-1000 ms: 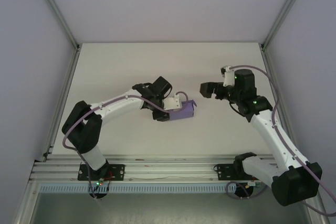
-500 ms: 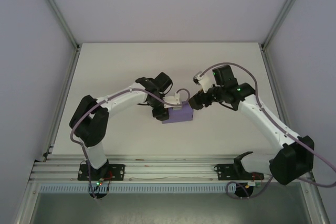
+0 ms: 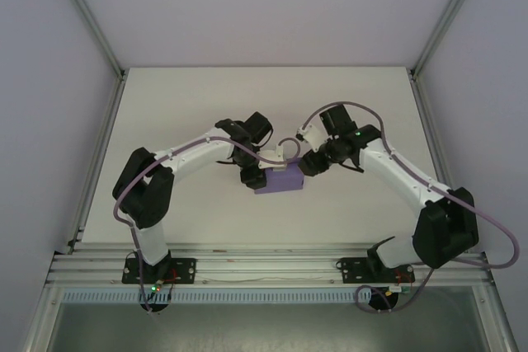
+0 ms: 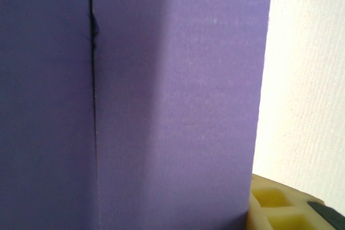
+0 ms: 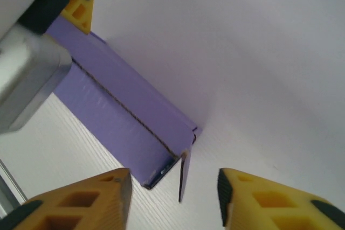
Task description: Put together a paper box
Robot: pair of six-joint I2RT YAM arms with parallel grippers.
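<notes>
Over the last second we saw the right claw (image 3: 308, 166) swing in from well apart to the right end of the paper box (image 3: 279, 180). The box lay on the bench (image 3: 181, 105) between the arms, held by the left claw (image 3: 261, 176). We judged this the approach to closing the end, a step not yet done. The overhead view gave the layout but hid both sets of jaws. The right wrist view showed its fingers (image 5: 102, 197) about half open astride the open end, where a flap (image 5: 184, 179) stood ajar and untouched. The left wrist view showed purple card hard against the lens beside one yellow pad (image 4: 269, 208), so we took that claw to be pinching the box.
</notes>
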